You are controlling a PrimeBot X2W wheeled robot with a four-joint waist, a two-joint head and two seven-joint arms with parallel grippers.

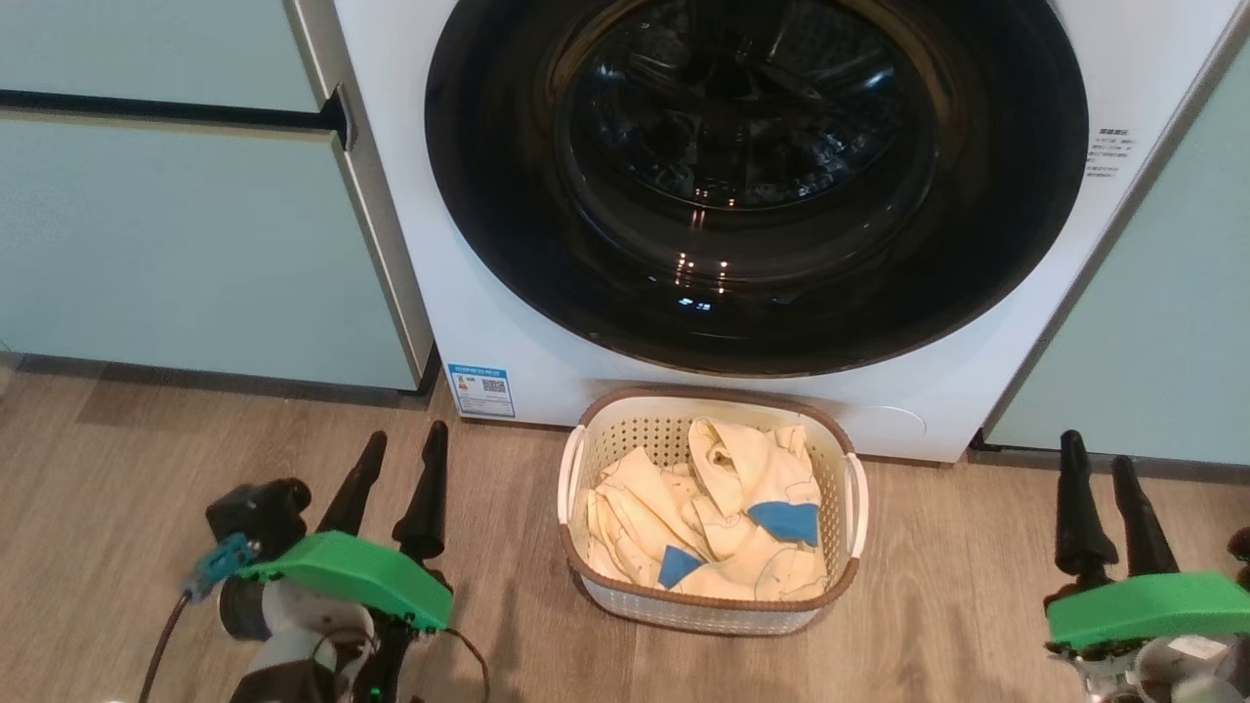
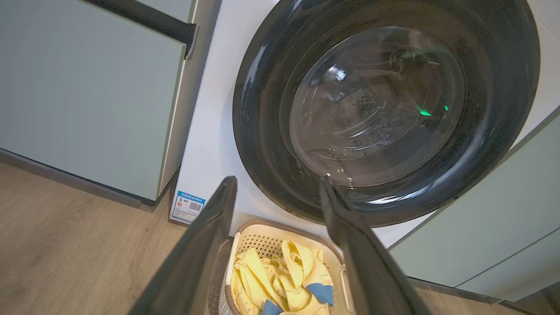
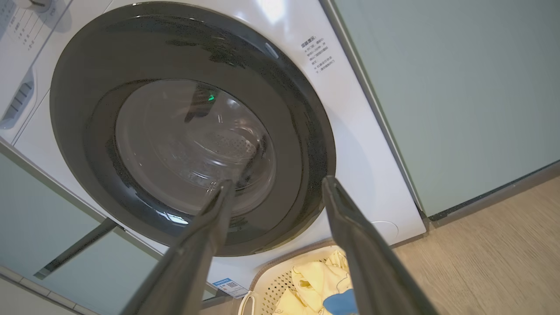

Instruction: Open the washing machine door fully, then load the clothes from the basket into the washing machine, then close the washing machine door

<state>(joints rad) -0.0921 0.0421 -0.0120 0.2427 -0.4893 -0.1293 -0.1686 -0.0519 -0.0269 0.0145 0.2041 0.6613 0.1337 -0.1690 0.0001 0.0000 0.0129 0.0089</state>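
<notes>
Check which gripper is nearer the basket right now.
Left. The left gripper hovers just left of the basket, open and empty. The right gripper hangs farther out past its right side, also open and empty. Neither touches it.

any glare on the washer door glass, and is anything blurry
Head view: small bright glints low on the washing machine door, image sharp. Left wrist view: green glints in the glass, white streak on the lower rim. Right wrist view: a green glint, near fingers soft.
</notes>
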